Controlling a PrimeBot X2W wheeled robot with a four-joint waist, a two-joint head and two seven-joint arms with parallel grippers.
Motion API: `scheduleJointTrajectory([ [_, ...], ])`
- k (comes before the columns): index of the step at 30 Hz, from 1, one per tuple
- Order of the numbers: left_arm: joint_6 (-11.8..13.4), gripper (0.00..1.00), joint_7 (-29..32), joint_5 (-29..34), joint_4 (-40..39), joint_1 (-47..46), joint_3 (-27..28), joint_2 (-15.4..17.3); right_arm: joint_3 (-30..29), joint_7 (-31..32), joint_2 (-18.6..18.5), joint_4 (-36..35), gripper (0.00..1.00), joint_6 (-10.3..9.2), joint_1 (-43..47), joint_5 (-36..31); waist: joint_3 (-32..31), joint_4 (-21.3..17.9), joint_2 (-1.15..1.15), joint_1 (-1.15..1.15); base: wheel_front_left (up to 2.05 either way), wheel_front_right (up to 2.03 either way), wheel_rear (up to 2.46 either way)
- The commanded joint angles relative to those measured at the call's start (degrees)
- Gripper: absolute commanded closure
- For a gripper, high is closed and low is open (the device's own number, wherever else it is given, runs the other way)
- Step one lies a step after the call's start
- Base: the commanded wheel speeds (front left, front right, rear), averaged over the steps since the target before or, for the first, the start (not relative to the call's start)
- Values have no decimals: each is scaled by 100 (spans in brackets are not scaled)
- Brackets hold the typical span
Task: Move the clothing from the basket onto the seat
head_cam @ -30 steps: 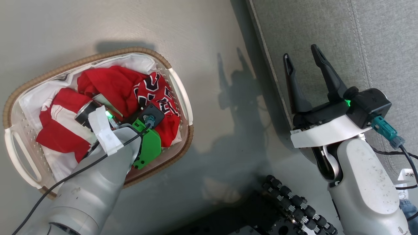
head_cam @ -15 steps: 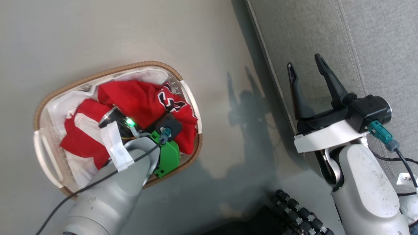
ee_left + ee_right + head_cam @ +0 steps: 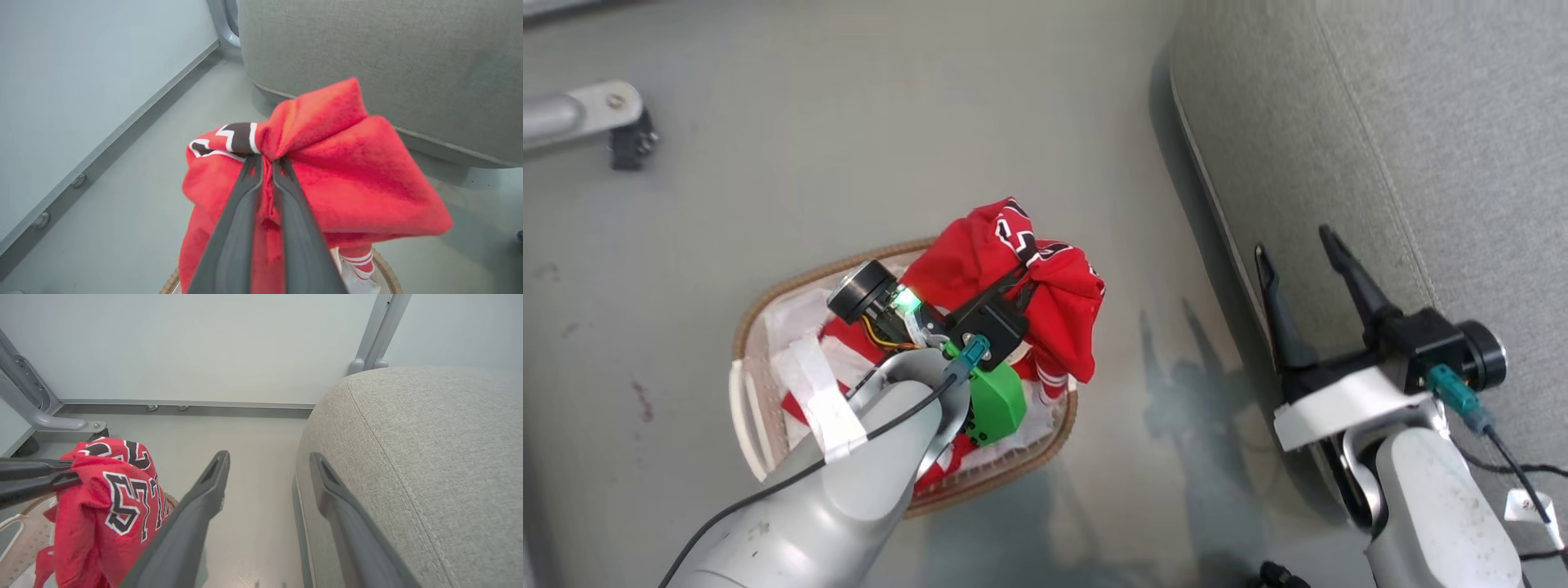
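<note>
In the head view the basket (image 3: 768, 304) sits toward 8 o'clock, with one red-and-white garment (image 3: 794, 406) left in it. A second ago the left end effector (image 3: 265, 160) was down among the clothes. Now it has risen, clamped on the lettered red garment (image 3: 1013, 253), which hangs above the rim (the camera swung too). The lift looks done; the carry toward 3 o'clock remains. The right end effector (image 3: 1294, 242) is spread wide and empty beside the seat (image 3: 1421, 122). The black block letters are too crumpled to read.
</note>
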Motion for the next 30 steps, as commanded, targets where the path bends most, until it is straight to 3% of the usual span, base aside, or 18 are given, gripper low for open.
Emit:
scheduleJointTrajectory([
  [1, -33, 100, -20, 34, -161, 140, 7, 85, -19, -14, -28, 50, 0, -4, 180, -70, -902, 485, 0, 0, 0, 0, 0],
  [16, -141, 100, 95, -211, -1005, -326, -341, 854, 72, -14, -23, 331, 0, -4, 970, -103, -2603, 809, 0, 0, 0, 0, 0],
  [24, -142, 100, 436, -588, -1441, -1033, -511, 1161, 508, -14, -25, 356, 0, -4, 893, -79, -2928, 878, 0, 0, 0, 0, 0],
  [30, -137, 100, 619, -763, -1634, -1501, -658, 1212, 833, -14, -25, 398, 0, -4, 628, -48, -3012, 966, 0, 0, 0, 0, 0],
])
